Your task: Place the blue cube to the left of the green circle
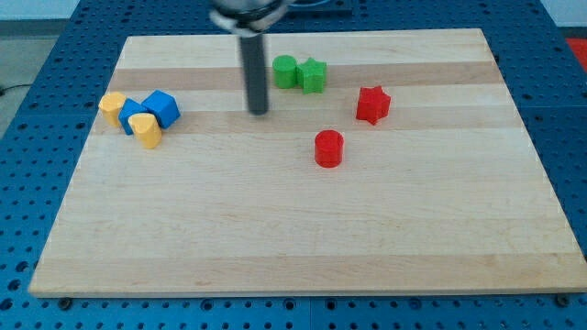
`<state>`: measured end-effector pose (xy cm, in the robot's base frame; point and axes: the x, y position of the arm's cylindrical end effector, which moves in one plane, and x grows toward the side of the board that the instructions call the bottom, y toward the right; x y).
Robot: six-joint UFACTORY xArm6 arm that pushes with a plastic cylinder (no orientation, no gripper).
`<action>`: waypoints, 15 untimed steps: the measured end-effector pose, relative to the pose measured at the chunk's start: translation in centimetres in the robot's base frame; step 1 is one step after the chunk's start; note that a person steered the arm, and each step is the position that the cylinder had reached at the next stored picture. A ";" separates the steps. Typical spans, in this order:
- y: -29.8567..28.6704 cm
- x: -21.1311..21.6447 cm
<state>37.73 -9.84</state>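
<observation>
Eight blocks lie scattered on the wooden board (303, 238) as my tip (260, 112) rests on bare wood toward the view's top, touching none of them. No jaws exist on this arm, only a straight dark rod, so nothing is spread, pressed or pinched. Nearest to the tip, just to the view's right and slightly higher, sits the green circle (285, 71), with a green star (313, 75) touching its right side. Farther right stand a red star (372, 104) and, lower, a red cylinder (328, 148). The blue cube (163, 106) lies well apart to the view's left of the tip, at roughly the same height, packed against another blue block (132, 113) and two yellow blocks (113, 107) (145, 129). Judging from this layout, the tip stands between cube and circle, so it must likely circle round to the cube's far left side before pushing it rightward toward the open spot beside the circle.
</observation>
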 end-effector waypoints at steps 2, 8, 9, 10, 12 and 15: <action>4.9 -1.8; 14.1 -5.4; 14.2 -5.2; 12.4 -2.4; -1.9 2.5; -9.0 3.3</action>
<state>41.03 -18.82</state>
